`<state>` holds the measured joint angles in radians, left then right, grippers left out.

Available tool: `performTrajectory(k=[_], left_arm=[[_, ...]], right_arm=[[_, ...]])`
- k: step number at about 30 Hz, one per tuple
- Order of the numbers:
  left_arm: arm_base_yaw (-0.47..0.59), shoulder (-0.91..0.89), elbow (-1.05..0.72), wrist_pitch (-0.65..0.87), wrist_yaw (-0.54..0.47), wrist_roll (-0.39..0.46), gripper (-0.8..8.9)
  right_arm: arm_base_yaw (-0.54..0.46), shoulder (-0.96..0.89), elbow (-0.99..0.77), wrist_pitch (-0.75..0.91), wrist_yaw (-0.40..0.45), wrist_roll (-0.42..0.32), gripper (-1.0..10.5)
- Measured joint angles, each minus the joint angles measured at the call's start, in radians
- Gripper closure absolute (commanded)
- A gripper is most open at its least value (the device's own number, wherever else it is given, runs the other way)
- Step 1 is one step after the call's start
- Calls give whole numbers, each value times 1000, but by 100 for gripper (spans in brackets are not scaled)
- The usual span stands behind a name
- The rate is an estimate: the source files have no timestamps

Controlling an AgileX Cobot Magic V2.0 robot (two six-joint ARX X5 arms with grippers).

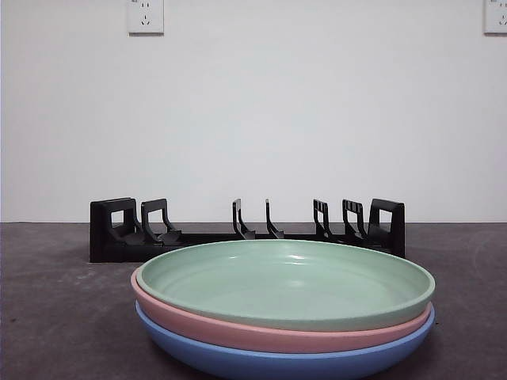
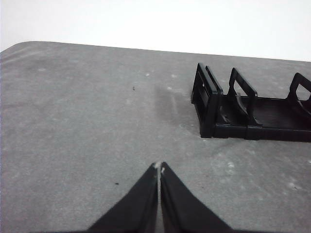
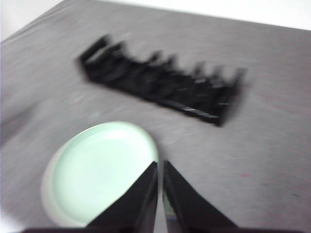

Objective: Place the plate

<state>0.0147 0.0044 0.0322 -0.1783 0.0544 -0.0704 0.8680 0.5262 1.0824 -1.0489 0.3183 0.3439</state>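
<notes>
Three smooth, shallow round plates are stacked on the matte grey tabletop (image 1: 47, 317): green plate (image 1: 285, 283) over pink plate (image 1: 238, 331) over blue plate (image 1: 261, 360), before the black slotted plastic rack (image 1: 245, 231). Left tool (image 2: 159, 169) and right tool (image 3: 160, 166) are both closed, empty.

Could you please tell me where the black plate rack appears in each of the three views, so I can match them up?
Front view: the black plate rack stands across the middle, behind the stacked plates.
Left wrist view: only one end of it shows, at the right edge.
Right wrist view: blurred, whole, beyond the green plate.
Shared landmark: the grey table.
</notes>
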Motion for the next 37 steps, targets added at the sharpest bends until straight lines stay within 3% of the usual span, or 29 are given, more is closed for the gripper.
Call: performTrajectory(k=[8,11,14,25,37], left_arm=[[0,0,0,0,0,0,807],[0,0,0,0,0,0,807],[0,0,0,0,0,0,807],[0,0,0,0,0,0,807],[0,0,0,0,0,0,807]], right_arm=[[-612,-322,-467,465,-273,-241,929],[-769,-415,-633,613,-338,-297,929],[-857,-462,-782,684,-346,-324,929],[-895,-520,-1059,941,-350,-345,929],[-902,-520,-1067,891,-350,-394,929]])
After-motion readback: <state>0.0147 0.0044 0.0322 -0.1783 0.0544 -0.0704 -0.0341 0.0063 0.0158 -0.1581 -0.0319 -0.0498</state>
